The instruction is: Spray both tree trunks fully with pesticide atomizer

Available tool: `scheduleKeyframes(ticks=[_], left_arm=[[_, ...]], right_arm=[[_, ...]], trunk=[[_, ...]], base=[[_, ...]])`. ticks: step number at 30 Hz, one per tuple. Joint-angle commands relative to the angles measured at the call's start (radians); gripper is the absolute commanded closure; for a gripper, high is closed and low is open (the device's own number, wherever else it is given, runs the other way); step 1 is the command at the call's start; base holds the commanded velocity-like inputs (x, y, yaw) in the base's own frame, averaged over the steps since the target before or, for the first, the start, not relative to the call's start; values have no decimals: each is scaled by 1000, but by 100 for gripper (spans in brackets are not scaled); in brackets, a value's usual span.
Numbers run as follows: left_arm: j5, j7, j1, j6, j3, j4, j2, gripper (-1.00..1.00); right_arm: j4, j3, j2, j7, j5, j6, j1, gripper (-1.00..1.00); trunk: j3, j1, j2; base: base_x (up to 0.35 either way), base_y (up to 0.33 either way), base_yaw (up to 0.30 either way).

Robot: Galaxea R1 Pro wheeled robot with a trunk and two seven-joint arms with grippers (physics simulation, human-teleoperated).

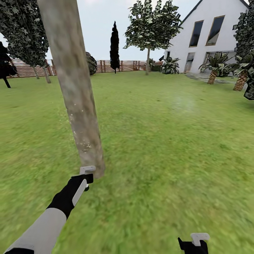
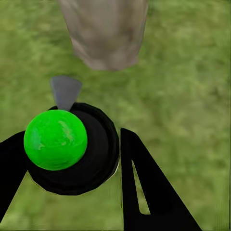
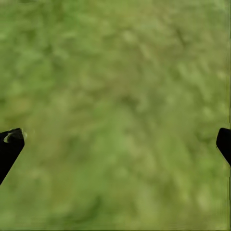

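**A:** Which step are we at?

**B:** Spraying the first trunk, I'd judge. The left pincer (image 2: 72,168) is clenched around the pesticide atomizer (image 2: 72,149), its black fingers (image 2: 149,192) flanking the bottle on both sides. In the head view the left pincer (image 1: 85,176) sits at about 7 o'clock, right at the foot of the tree trunk (image 1: 76,88).

**A:** And the nozzle?

**B:** A small grey wedge, the nozzle (image 2: 65,91), points toward the base of the trunk (image 2: 106,33), near it but not touching.

**A:** Any pesticide on the bark?

**B:** A faint scatter of pale specks (image 1: 86,144) shows low on the trunk; higher up the bark looks bare. So coverage seems partial at best.

**A:** Next move?

**B:** Probably tilting the atomizer upward to work along the column, then heading to the second tree (image 1: 151,31), well apart at about 1 o'clock by the white house (image 1: 211,46).

**A:** Materials?

**B:** The atomizer is a round black body with a glossy bright-green dome cap, smooth and hard-looking. The trunk is a thick straight column of mottled grey-brown bark, leaning in the head view. The floor (image 1: 169,141) is soft, blurry green grass.

**A:** The other arm?

**B:** The right pincer (image 1: 197,241), at 5 o'clock, is released, its dark tips far apart over grass, holding nothing.
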Motion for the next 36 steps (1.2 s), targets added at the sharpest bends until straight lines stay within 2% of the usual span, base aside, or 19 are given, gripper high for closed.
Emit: scheduleKeyframes(ticks=[1,5,16,21,25,27,31,34,35,36], left_arm=[[-1,0,0,0,0,0,0,100],[-2,0,0,0,0,0,2,100],[-3,1,0,0,0,0,2,100],[-8,3,-2,-1,-1,-15,3,100],[-13,2,-11,7,-2,-66,22,100],[-14,1,-22,16,-2,-93,27,100],[-10,2,-101,29,-3,-96,11,100],[-5,2,-137,32,-2,-97,21,100],[-6,2,-144,33,4,-97,26,100],[-11,1,-149,36,34,-97,34,100]], right_arm=[[0,0,0,0,0,0,0,-100],[1,0,0,0,0,0,0,-100],[0,0,0,0,0,0,0,-100],[0,-1,-3,-1,0,0,0,-100],[-1,-1,-4,-1,0,0,0,-100],[-2,-1,-4,0,0,0,0,-100],[-1,-1,-2,0,0,0,0,-100],[0,-1,-2,0,0,0,0,-100],[0,-1,-2,0,0,0,0,-100],[0,-1,-2,0,0,0,0,-100]], trunk=[[0,0,0],[0,0,0],[0,0,0],[0,0,0],[0,0,0],[0,0,0],[0,0,0],[0,0,0],[0,0,0],[0,0,0]], base=[[119,-269,24],[119,-269,94],[119,-269,274],[92,-203,38],[3,-5,0],[0,0,0],[0,0,155],[0,0,272],[0,0,274],[0,0,211]])
